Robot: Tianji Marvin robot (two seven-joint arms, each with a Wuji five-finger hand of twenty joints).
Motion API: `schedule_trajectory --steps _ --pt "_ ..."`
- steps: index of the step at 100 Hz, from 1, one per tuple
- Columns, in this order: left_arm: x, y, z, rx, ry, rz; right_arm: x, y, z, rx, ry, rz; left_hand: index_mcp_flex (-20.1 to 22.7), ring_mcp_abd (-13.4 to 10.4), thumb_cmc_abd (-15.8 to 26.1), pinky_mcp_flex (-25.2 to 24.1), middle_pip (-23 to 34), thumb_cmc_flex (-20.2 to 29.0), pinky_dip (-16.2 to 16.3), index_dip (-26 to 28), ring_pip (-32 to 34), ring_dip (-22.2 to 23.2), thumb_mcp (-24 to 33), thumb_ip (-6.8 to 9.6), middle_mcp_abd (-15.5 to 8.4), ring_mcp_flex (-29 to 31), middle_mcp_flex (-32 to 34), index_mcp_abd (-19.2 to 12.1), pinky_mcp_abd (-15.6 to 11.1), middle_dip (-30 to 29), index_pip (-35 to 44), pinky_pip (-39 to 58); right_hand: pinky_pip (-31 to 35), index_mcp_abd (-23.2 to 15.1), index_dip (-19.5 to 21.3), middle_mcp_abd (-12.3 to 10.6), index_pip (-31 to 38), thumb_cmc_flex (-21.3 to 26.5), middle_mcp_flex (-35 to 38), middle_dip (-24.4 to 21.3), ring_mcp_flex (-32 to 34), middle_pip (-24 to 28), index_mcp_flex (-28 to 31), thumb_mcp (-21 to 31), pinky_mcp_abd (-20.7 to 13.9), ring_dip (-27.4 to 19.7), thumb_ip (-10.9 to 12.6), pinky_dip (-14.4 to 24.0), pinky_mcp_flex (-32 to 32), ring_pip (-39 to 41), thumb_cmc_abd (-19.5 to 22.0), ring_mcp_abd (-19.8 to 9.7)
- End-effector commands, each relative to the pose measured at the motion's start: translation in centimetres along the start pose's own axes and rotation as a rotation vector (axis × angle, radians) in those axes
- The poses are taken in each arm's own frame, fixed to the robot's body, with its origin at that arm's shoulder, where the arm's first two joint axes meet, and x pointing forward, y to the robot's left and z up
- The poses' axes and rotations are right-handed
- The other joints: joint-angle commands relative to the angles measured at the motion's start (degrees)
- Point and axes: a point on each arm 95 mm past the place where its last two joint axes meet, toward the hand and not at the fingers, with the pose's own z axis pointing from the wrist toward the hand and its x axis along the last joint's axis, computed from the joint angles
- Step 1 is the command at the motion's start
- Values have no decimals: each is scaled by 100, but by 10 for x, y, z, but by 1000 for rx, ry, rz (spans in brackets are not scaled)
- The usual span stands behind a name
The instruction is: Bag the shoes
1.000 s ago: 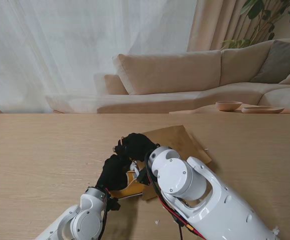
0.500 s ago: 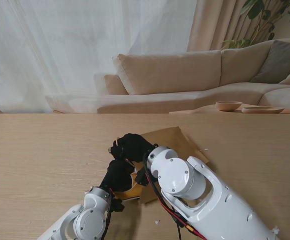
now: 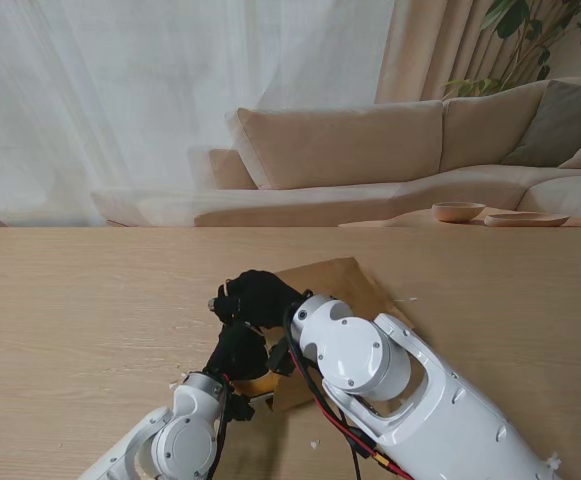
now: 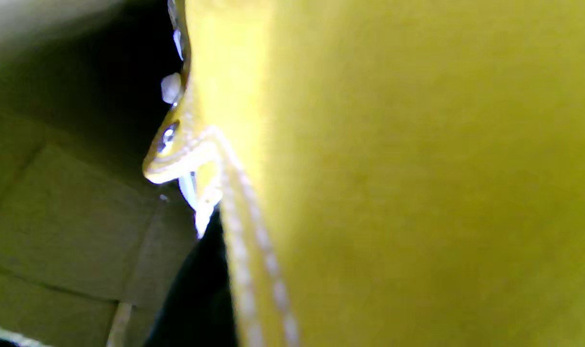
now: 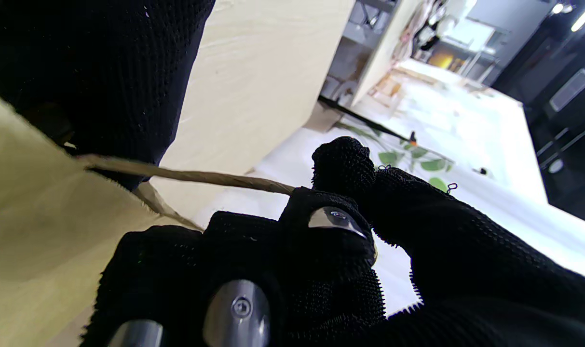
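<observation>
A brown paper bag [image 3: 348, 285] lies on the wooden table [image 3: 90, 300], its mouth toward my hands. My right hand [image 3: 255, 298], in a black glove, is shut on the bag's twine handle [image 5: 186, 174], which it pinches between thumb and fingers [image 5: 331, 241]. My left hand [image 3: 235, 350] sits just nearer to me, part open on a yellow shoe [image 3: 258, 384] at the bag's mouth. The yellow shoe [image 4: 417, 193] fills the left wrist view, with the bag's inner wall [image 4: 56, 217] beside it. Most of the shoe is hidden by both hands in the stand view.
A beige sofa [image 3: 370, 150] stands beyond the table's far edge. Wooden bowls [image 3: 458, 211] rest on a low table at the back right. Small white scraps [image 3: 313, 443] lie on the table near my right arm.
My right hand has shifted a little to the left, drawing the bag's mouth with it, and my left hand a little to the right. Less of the yellow shoe shows beneath the left hand than before.
</observation>
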Motion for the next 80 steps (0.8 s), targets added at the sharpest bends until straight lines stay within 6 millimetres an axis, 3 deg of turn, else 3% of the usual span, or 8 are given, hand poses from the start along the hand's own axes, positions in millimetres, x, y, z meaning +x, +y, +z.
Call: schedule_trajectory --steps 1,35,80 --pt "19 -7 5 2 33 -33 3 -5 -2 25 4 -19 201 73 919 129 1067 601 -2 288 247 88 753 159 -49 80 690 -388 30 406 991 726 1156 346 21 -394 145 37 406 53 245 326 326 135 -1083 101 294 65 331 661 -65 44" --pt "25 -8 5 -22 17 -79 -6 -9 0 42 -6 -17 153 126 946 112 1083 601 -85 291 261 104 742 166 20 133 772 -328 77 433 967 813 1156 300 51 -379 112 49 406 50 246 310 320 89 -1129 89 306 -4 329 651 -52 63" --pt "29 0 17 -27 -10 -75 2 -16 -3 73 58 48 130 149 963 121 1087 601 -172 306 266 132 719 171 45 177 821 -345 100 470 978 1058 1156 361 67 -367 113 78 407 50 245 304 328 116 -1090 89 302 0 327 661 -66 69"
